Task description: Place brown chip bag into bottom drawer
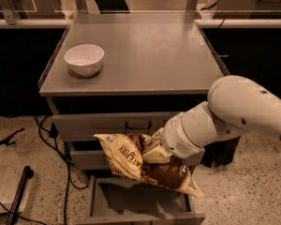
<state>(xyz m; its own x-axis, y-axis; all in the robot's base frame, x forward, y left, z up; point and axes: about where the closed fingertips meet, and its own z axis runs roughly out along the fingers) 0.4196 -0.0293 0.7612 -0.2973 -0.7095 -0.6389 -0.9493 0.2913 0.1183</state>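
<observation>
The crinkled glossy brown chip bag (131,161) has a dark brown middle and cream-yellow ends with dark lettering. The cream two-finger gripper (152,154) clamps its middle above the plain grey bottom drawer (131,203). The rounded plastic arm (234,111) is white. The round bowl (84,59) is white, and the metal cabinet top (150,55) is grey.
</observation>
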